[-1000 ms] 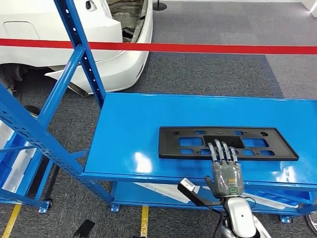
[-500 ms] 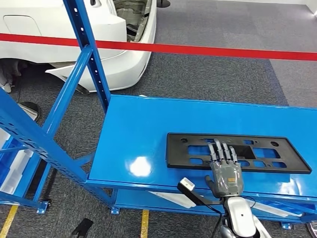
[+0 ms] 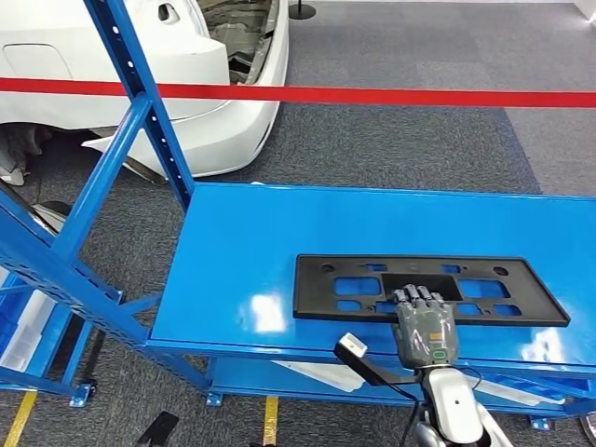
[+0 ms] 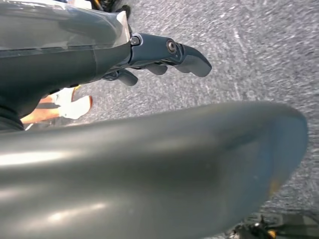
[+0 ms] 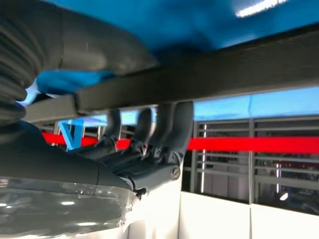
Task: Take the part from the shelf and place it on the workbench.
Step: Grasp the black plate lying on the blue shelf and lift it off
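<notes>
Item: black part (image 3: 428, 290), a long flat plate with rectangular cut-outs, lying flat on the blue shelf (image 3: 238, 251) near its front edge. No legible writing or brand on it. Right hand (image 3: 424, 326): fingers (image 5: 170, 130) curled over the part's near edge, grasping it. Left hand (image 4: 165, 55): hangs over grey carpet, fingers loosely extended, holding nothing. Background: white car (image 3: 210, 84), red barrier tape (image 3: 394, 94).

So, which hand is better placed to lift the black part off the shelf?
The right hand: its fingers curl over the black part's near edge. The left hand hangs over the carpet.
</notes>
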`<state>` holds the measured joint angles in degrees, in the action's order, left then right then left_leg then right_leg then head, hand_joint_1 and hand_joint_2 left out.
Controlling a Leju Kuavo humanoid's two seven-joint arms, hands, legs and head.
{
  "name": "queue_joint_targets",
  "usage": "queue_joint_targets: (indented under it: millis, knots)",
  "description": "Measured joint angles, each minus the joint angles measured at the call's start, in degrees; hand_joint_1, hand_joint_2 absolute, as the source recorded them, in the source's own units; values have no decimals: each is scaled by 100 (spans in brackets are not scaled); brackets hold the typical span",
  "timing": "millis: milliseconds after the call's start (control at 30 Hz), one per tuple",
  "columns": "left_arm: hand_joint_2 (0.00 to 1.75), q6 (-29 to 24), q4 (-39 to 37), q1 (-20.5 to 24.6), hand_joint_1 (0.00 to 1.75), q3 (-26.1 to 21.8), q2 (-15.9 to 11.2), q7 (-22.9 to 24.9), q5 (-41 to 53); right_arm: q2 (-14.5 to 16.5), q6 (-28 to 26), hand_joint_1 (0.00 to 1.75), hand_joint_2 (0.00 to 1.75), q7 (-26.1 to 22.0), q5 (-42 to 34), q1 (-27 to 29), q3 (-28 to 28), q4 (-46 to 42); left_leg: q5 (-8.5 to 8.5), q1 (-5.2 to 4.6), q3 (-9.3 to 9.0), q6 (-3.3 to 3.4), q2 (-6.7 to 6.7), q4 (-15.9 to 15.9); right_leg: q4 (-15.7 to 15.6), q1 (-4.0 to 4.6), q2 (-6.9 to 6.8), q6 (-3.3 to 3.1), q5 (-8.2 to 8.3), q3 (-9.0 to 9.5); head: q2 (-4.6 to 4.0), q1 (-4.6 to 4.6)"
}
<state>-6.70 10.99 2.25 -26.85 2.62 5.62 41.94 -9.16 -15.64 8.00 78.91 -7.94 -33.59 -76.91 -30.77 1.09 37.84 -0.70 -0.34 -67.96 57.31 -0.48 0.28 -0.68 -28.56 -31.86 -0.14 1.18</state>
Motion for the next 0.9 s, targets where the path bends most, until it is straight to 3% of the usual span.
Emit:
queue_joint_targets:
  millis: [67,100,233,300,367,400,433,467,533,600,700,767,867,900]
  knots:
    - [0,4,0,13,0,-3,0,-10,0,-2,1,175,175,-3,-15,-12,2,-7,256,-10,-335,38,2,690,23,21,8,47,-34,17,-1,-3]
    - [0,8,0,17,0,-3,0,-15,0,-4,1,175,175,-3,-22,-13,3,-7,280,-19,-403,55,2,846,33,31,10,76,-42,10,-1,-7]
    - [0,27,0,13,0,-6,1,-33,-1,-10,1,175,175,-19,-38,-7,-7,-21,278,-16,-422,163,6,930,105,23,8,199,-119,-21,-1,-10]
    - [0,38,0,22,0,-8,-1,-54,0,-18,1,175,175,-24,-67,-1,-11,-32,289,7,-429,214,9,947,589,11,0,254,-418,-224,-1,-20]
    - [0,50,0,17,0,-11,-3,-78,0,-26,1,175,175,-28,-102,16,-17,-36,286,5,-428,232,9,945,1382,0,-2,290,-767,-600,-1,-24]
    - [0,58,0,13,0,-14,-2,-89,0,-29,1,175,175,-30,-120,27,-20,-35,284,4,-429,233,9,944,1645,-2,-2,299,-827,-738,-1,-24]
    - [0,62,0,11,0,-17,-2,-100,0,-31,1,175,175,-33,-135,33,-23,-36,282,3,-433,232,8,943,1691,-2,-2,300,-769,-775,-1,-24]
    - [0,66,0,13,0,-25,-2,-112,-1,-32,1,175,175,-35,-150,33,-24,-38,278,3,-443,228,5,943,1485,-2,-2,291,-595,-694,-1,-24]
    - [0,75,0,18,0,-48,0,-144,-1,-37,0,175,175,-40,-189,25,-20,-50,264,-3,-469,211,-4,943,661,8,-2,246,-165,-322,-1,-22]
    - [0,84,0,19,0,-69,3,-180,12,-44,-11,175,175,-58,-250,26,-8,-80,254,-15,-470,175,-12,939,107,31,2,194,23,-82,0,-19]
    - [0,85,0,11,0,-88,5,-205,66,-63,-26,175,175,-84,-331,37,33,-155,248,-7,-469,87,-14,951,12,39,1,113,32,-59,0,-14]
    - [0,84,0,14,0,-97,6,-210,81,-69,-35,175,175,-89,-371,35,62,-208,97,-6,-407,39,-14,781,-53,12,-12,36,73,-32,-1,-8]
    - [0,84,0,10,0,-111,9,-227,90,-73,-88,175,175,-122,-521,63,117,-284,-406,-2,25,-11,-13,-206,-81,1,-25,-7,94,-22,-1,-2]
    - [0,84,0,4,0,-120,9,-234,98,-76,-117,175,175,-138,-590,85,146,-331,-491,2,159,-24,-12,-495,-79,2,-26,-8,93,-22,-1,-2]
